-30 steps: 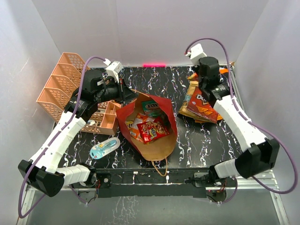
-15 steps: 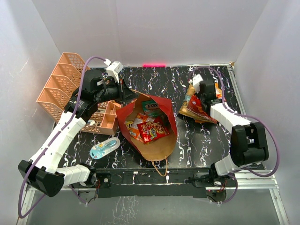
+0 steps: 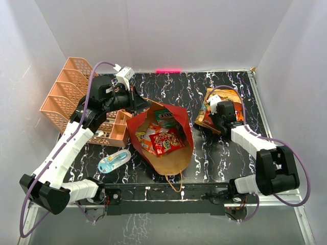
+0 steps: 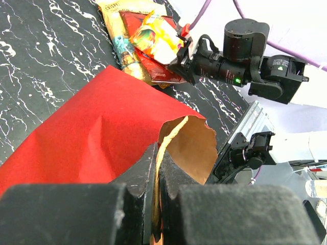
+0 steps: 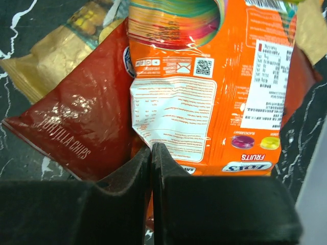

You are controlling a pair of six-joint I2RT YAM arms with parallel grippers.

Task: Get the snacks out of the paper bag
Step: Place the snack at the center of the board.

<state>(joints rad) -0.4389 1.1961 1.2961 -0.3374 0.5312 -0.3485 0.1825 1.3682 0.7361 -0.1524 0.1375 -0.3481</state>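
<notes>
My left claw (image 4: 158, 156) is pinched shut on the far rim of the large red paper bag with the brown kraft lining (image 3: 171, 161). That props its mouth open toward the overhead camera, in the middle of the black marbled counter (image 3: 214, 153). Inside I can see a glossy red packet (image 3: 166, 142), a teal pack (image 3: 163, 116) behind it and an orange-yellow packet (image 3: 144, 135) to its left, overlapping one another. My right claw (image 5: 152, 149) is fully closed with the edge of an orange fruit-candy pack pinched between its jaws. It sits low over the pile at the far right, directly above a dark red tortilla-chip bag (image 5: 87, 127). I judge every packet to be light, crinkly and slick, so a squeeze across a flat face would likely slide off or crush the contents. I would take each by its crimped end seam. The paper rim looks thin, and hard tugging there might tear it.
</notes>
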